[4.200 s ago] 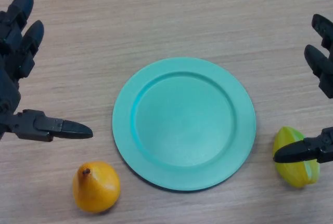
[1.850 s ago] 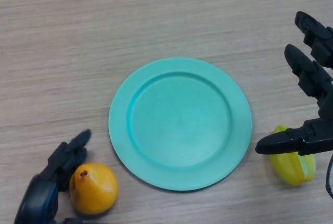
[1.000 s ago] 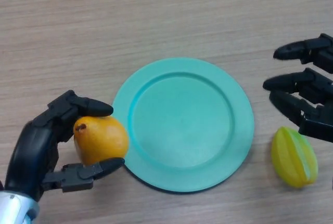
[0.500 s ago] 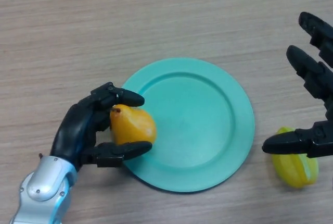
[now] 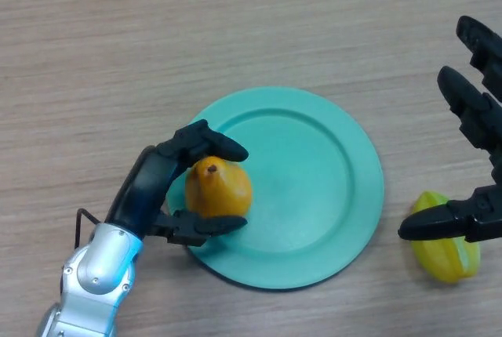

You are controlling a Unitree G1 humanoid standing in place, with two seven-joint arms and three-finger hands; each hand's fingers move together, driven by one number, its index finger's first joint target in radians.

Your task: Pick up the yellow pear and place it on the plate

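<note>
The yellow pear (image 5: 220,188) is orange-yellow with a brown stem end facing up. My left hand (image 5: 154,185) is shut on it, fingers curled over its top and thumb under its near side. The pear is over the left part of the teal plate (image 5: 314,172); I cannot tell whether it touches the plate. My right hand (image 5: 477,117) is open at the right edge of the view, apart from the plate, with its thumb over a yellow-green fruit.
A yellow-green star fruit (image 5: 444,252) lies on the wooden table (image 5: 235,23) to the right of the plate, partly hidden by my right thumb.
My left hand has carried the pear to the right, from the table left of the plate to over its left part. The right hand has barely moved.
</note>
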